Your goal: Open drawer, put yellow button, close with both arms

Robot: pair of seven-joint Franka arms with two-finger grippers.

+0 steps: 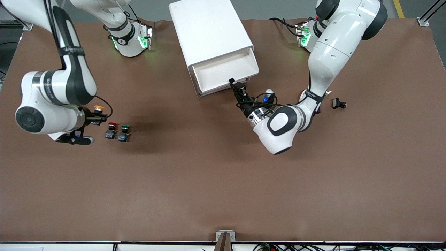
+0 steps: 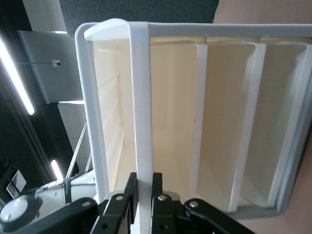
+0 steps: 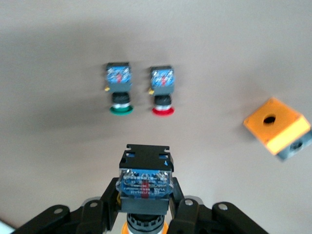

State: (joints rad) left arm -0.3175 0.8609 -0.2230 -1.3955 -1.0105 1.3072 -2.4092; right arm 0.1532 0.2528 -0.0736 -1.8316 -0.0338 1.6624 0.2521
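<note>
Overhead — right jaws gripping yellow button (image 1: 99, 108)

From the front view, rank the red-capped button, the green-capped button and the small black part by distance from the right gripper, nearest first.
1. Red-capped button, on the table beside the right gripper.
2. Green-capped button, just past the red one.
3. Small black part, at the left arm's end of the table.

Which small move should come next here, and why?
Probably the right gripper, shut on the yellow button, should carry it to the open drawer, which the left gripper holds by its front edge; the red and green buttons stay on the table.
</note>
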